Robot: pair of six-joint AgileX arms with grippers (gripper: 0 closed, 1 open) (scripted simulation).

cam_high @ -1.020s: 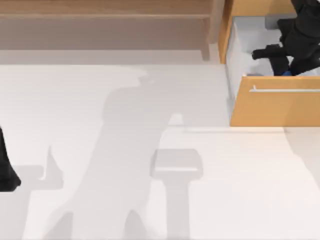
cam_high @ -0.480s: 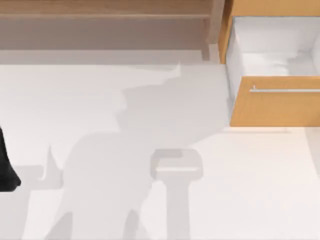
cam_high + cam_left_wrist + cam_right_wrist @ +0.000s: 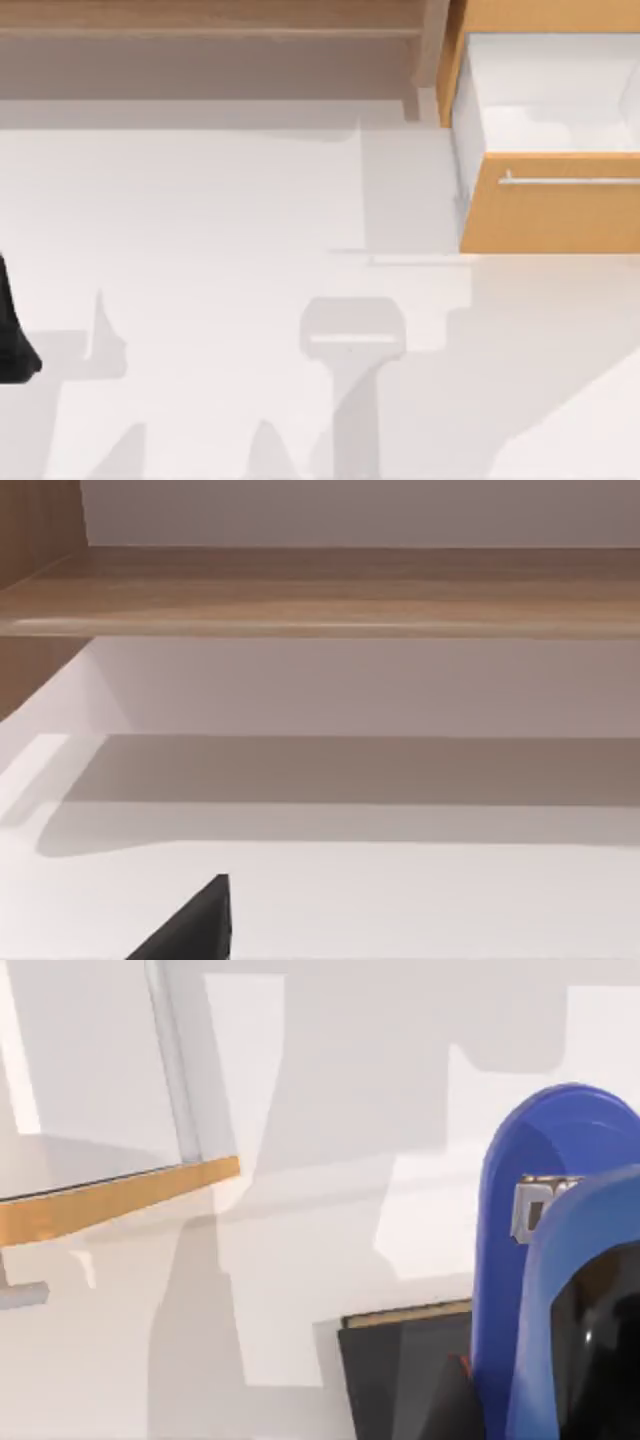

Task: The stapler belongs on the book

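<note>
At the upper right of the tabletop [image 3: 200, 220], found the drawer [image 3: 560, 90] pulled open, white and bare inside behind its orange drawer front [image 3: 550, 215]. One second earlier had held there the right arm, reaching down with a bit of blue under its end effector; half a second earlier was already vacated. Meant, as a judgement, that the pick out of the drawer was done and the carry was under way.

In the right wrist view, saw the stapler [image 3: 530, 1260] very near the camera, blue and hanging above the tabletop, with the book [image 3: 400, 1380] just beneath and beside it, dark cover up. Judged the right end effector pinching the stapler, since rode so close to the wrist; could not separate the fingers themselves from the stapler's black part.

Not yet set down on the book. Called next for a short move over the cover, then a lowering and a release.

Left the left arm [image 3: 12, 345] parked at the tabletop's left edge.
</note>
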